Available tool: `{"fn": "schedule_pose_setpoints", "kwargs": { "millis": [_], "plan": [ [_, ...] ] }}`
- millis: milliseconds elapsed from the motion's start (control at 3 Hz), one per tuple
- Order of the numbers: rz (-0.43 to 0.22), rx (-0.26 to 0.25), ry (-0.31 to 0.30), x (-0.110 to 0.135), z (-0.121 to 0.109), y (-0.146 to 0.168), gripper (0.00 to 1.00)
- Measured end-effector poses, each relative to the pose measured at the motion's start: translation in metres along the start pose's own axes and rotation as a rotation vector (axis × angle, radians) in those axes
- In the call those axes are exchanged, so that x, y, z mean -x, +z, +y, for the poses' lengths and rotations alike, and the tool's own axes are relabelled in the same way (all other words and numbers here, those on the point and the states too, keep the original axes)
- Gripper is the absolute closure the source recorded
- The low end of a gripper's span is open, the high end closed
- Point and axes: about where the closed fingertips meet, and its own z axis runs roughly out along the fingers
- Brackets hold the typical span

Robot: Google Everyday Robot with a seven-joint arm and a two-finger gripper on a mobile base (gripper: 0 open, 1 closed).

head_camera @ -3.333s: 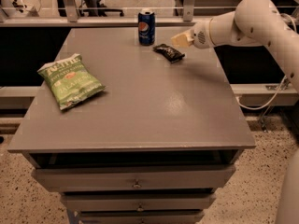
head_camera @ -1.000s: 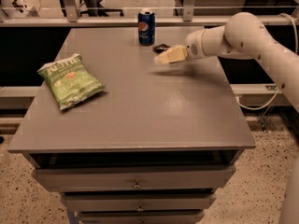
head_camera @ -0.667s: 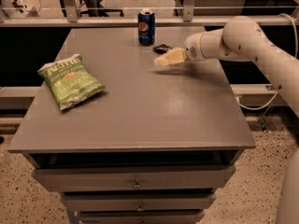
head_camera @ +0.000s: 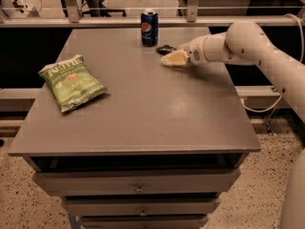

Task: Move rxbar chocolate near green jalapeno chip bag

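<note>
My hand [head_camera: 170,58] is low over the far right part of the grey surface [head_camera: 157,113], reaching in from the right side, and it is partly open, though I cannot tell if it is closing. The rxbar chocolate [head_camera: 166,47] shows only as a small dark piece just behind the tip of my hand, near the blue Pepsi can [head_camera: 149,27] that stands upright at the far edge. The green jalapeno chip bag [head_camera: 71,82] lies flat on the left side of the surface, well apart from the bar.
</note>
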Motion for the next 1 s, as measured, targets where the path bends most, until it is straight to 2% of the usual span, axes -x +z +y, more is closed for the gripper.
{"fn": "schedule_pose_setpoints", "kwargs": {
  "millis": [667, 1000],
  "plan": [
    [-0.003, 0.021, 0.008, 0.006, 0.008, 0.001, 0.87],
    [-0.017, 0.054, 0.005, 0.019, 0.020, -0.003, 1.00]
  ]
}}
